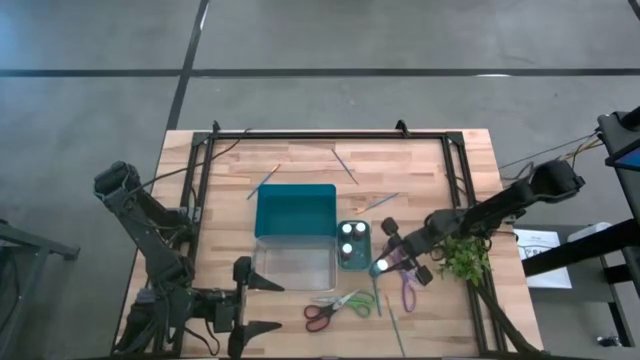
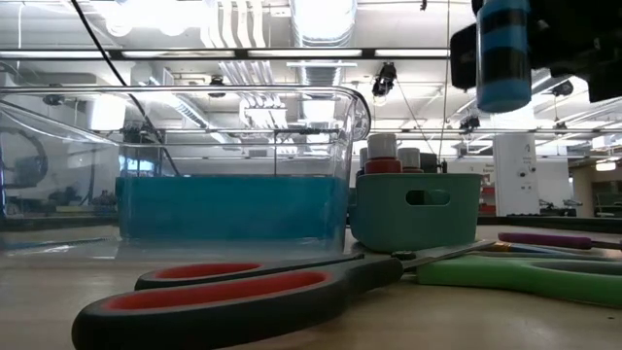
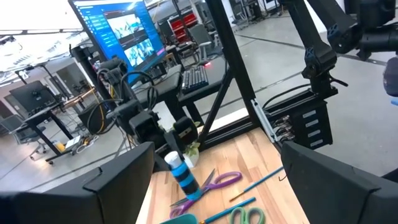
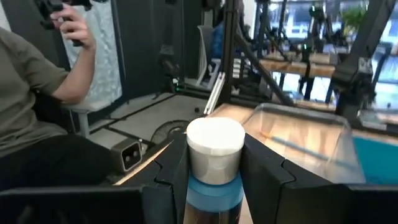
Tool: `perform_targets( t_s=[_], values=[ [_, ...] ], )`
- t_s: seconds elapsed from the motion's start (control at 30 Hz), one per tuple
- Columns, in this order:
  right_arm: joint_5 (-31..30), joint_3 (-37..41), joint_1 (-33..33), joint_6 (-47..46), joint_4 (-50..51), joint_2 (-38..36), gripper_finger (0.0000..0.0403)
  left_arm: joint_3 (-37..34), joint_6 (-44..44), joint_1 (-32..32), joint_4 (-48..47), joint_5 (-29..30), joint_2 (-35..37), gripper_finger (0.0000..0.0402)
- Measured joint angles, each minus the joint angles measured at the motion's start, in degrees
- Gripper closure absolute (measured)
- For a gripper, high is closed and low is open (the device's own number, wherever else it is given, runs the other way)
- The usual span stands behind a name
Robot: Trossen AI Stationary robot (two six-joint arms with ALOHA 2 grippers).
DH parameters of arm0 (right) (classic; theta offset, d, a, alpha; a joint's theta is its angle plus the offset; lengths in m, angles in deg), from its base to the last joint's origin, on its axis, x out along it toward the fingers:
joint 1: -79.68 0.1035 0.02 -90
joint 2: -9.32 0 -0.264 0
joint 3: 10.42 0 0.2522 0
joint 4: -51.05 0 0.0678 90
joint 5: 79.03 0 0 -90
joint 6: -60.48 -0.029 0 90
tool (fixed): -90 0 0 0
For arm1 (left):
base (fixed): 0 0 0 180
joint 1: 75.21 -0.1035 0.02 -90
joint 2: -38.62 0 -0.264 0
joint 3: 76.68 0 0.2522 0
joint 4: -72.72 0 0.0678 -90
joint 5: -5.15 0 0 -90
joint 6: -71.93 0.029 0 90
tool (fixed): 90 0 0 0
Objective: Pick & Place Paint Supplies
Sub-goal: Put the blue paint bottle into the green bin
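No lettering was readable on anything. Your right end effector point(image 4: 214, 163) gripped a small cylindrical paint bottle point(image 4: 214, 180) with a blue band and smooth white cap, held above the tabletop point(image 1: 300, 160) just right of the small teal tub point(image 1: 353, 246). That tub held three white-capped bottles point(image 1: 348, 238). Your left end effector point(image 1: 257, 305) waited wide open at the near left. Red-handled scissors point(image 1: 335, 308) lay on the wood grain.
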Motion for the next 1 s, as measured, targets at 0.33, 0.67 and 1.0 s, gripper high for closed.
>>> perform_targets(
  t_s=[0.33, 0.67, 1.0],
  values=[
    [0.0, 0.9, -1.6, 2.6, -1.9, 1.8, 0.0298, 0.0, 0.0, -0.3, 0.0, 0.0, 0.0, 0.0048],
    [-0.6, 0.7, -5.0, 1.9, -7.6, 8.5, 0.0298, 0.0, -0.2, -0.3, -0.3, 0.0, 0.0, 0.0048],
    [7.1, -1.5, -11.1, 0.3, -8.2, 12.6, 0.0298, 0.0, -0.2, -0.4, -0.6, 0.0, 0.0, 0.0048]
  ],
)
